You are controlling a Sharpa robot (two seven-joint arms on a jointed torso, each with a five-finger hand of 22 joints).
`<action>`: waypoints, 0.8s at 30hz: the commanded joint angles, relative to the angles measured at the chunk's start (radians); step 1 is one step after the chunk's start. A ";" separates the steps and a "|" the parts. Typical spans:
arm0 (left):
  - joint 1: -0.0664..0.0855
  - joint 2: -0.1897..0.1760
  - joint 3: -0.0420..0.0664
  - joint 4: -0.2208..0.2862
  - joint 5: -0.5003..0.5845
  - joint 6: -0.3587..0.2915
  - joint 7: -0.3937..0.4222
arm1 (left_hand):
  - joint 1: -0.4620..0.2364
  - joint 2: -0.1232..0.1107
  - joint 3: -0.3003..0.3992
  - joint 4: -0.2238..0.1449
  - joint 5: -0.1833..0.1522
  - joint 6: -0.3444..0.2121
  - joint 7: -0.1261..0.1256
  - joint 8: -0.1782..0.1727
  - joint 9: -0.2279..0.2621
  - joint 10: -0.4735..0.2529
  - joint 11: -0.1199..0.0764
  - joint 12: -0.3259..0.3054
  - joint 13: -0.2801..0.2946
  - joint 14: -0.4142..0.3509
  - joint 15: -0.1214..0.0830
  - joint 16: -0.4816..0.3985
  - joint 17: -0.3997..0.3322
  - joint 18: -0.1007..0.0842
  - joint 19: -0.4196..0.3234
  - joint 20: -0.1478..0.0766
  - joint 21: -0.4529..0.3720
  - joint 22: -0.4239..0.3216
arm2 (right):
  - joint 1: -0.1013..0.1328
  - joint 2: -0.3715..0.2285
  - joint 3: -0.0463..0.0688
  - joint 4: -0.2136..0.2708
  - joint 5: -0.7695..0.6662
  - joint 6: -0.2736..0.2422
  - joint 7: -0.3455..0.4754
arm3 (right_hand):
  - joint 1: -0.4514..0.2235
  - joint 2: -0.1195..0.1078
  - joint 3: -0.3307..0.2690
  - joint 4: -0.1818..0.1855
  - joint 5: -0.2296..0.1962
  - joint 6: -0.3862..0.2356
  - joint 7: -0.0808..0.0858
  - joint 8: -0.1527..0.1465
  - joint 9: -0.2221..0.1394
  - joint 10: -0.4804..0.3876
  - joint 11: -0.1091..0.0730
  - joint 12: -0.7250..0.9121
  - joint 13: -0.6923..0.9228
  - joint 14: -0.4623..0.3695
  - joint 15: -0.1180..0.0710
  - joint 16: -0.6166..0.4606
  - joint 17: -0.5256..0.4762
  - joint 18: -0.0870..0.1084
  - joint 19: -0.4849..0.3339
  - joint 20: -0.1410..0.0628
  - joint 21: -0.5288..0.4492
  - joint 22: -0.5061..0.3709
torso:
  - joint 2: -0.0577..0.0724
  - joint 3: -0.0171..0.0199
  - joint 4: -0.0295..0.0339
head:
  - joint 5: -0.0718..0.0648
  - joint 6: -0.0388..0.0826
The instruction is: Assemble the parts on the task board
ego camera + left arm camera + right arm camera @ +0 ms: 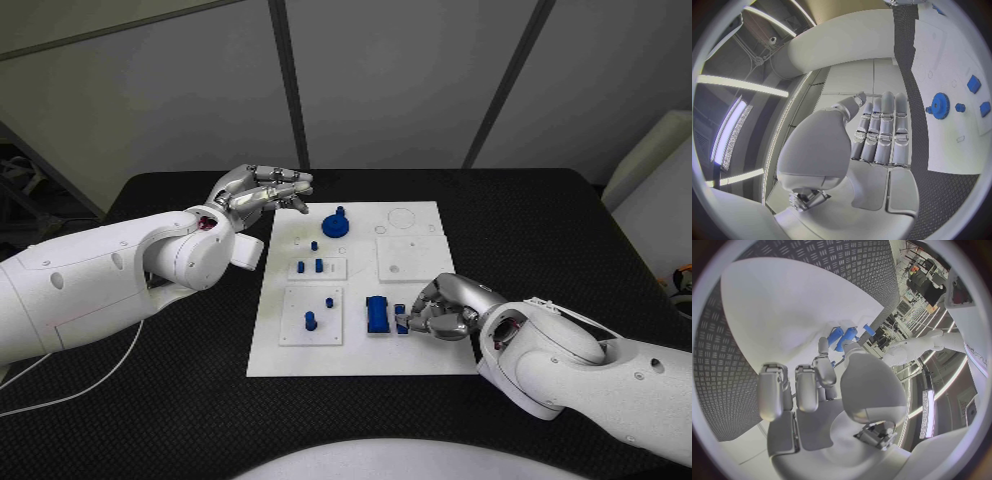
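Observation:
The white task board (418, 350) lies in the middle of the black table. A blue gear (336, 224) stands near its far edge and shows as a blue gear (940, 105) in the left wrist view. Several small blue pegs (309, 321) stand in the board's left plates. A long blue block (378, 314) sits near the middle. My right hand (444, 308) hovers above the board, fingers curled, pinching a small blue piece (402, 318) beside that block; the blue piece (845, 335) lies between finger and thumb. My left hand (260, 192) hovers by the board's far left corner, holding nothing.
A square white plate (408, 257) lies on the board's right half, just beyond my right hand. Black table (562, 230) stretches to the right of the board. A white cable (87, 385) trails over the table's left front.

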 commanded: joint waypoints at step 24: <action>0.001 -0.002 0.001 0.001 0.001 0.012 0.002 | -0.004 0.010 -0.005 -0.002 0.007 -0.005 0.004 0.002 0.000 -0.007 -0.001 0.005 -0.001 0.002 0.005 -0.007 -0.002 -0.011 0.001 0.007 -0.005 -0.002 | 0.001 -0.019 0.000 0.004 -0.010 0.058 0.064 | 0.090 0.009 -0.040 -0.011 -0.144 -0.001 -0.002 0.009 -0.004 0.007 0.002 0.001 0.005 0.071 -0.006 0.004 0.074 -0.014 0.037 -0.008 0.002 0.196 | 0.002 0.0005 0.0005 | 0.000 -0.004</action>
